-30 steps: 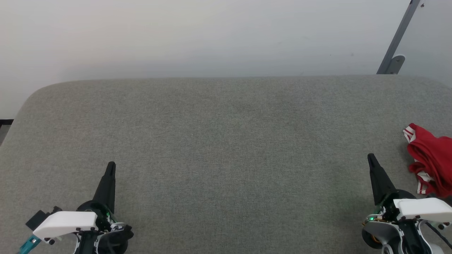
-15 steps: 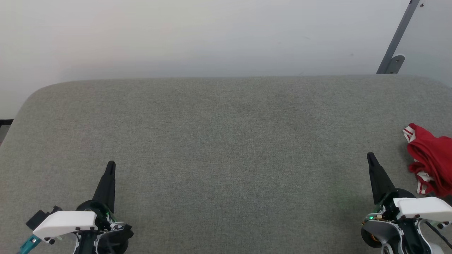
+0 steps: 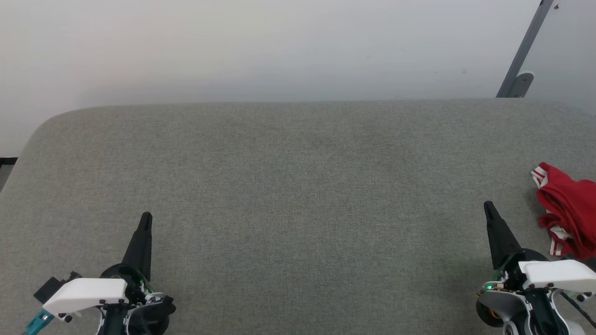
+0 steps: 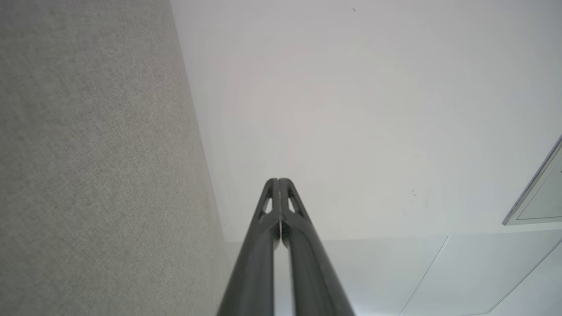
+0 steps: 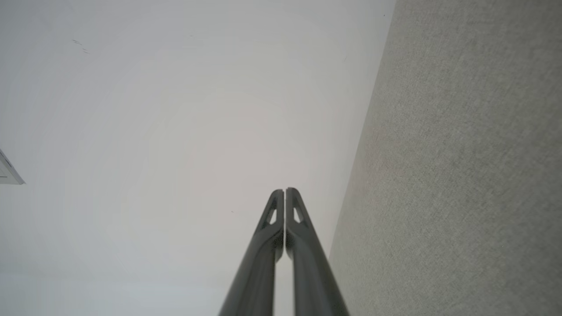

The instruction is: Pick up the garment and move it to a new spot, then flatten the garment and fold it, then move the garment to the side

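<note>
Red garment [image 3: 569, 207] bunched at 3 o'clock edge of grey padded surface [image 3: 298, 177]; left gripper [image 3: 146, 217] at 7 o'clock, fingers pressed together, holding nothing; right gripper [image 3: 489, 207] at 4 o'clock, fingers likewise together, near garment, not touching

Here's the grey fabric surface [image 3: 298, 177]: wide, flat, finely woven, rounded at both far corners, its far edge meeting a pale wall. Plain grey weave runs out ahead of the left gripper [image 3: 146, 217] and across to the right gripper [image 3: 488, 205]. In each wrist view the same cloth stretches away alongside the fingers. One thing lies on it, the garment [image 3: 569, 207], a crumpled red heap just right of the right gripper's tip, near it but apart. Red-and-white striped trim shows at its far-left corner and along its near edge. Its right side runs off the head view, and its near end reaches the gripper's white housing; contact there can't be judged.
</note>
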Robot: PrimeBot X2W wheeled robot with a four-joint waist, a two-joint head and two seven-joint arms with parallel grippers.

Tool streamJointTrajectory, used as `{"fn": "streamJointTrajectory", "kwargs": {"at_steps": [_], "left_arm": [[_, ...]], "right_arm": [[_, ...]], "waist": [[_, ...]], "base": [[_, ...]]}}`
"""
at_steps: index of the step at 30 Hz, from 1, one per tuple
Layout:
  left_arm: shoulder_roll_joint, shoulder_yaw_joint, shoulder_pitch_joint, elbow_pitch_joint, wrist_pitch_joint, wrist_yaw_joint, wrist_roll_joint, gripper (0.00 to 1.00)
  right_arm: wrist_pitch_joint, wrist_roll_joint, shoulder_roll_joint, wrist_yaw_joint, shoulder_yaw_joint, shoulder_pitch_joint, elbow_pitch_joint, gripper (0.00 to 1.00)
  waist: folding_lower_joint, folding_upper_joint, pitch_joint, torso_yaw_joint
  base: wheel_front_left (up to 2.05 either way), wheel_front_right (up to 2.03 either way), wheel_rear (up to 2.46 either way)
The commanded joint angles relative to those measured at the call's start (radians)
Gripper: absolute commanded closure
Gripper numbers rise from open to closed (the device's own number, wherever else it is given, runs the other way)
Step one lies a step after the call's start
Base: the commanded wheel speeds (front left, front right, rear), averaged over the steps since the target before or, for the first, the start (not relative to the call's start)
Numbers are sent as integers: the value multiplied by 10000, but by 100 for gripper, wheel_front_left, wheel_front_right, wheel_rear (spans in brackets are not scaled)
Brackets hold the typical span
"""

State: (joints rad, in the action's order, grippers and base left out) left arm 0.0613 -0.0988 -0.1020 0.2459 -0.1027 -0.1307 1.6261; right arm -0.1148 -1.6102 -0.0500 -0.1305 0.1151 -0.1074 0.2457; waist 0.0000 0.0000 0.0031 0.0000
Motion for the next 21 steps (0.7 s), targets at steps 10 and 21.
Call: {"fn": "streamJointTrajectory", "kwargs": {"at_steps": [10,21], "left_arm": [[-39,-56,-132,-5,-41,1,-51,100],[-50,-74,-134,-5,-63,1,-73,100]], "right_arm": [[-11,-38,18,-4,-4,-47,11,100],[-9,-39,18,-4,-4,-46,11,100]], "waist": [[0,0,0,1],[0,0,0,1]], "base": [[0,0,0],[0,0,0]]}}
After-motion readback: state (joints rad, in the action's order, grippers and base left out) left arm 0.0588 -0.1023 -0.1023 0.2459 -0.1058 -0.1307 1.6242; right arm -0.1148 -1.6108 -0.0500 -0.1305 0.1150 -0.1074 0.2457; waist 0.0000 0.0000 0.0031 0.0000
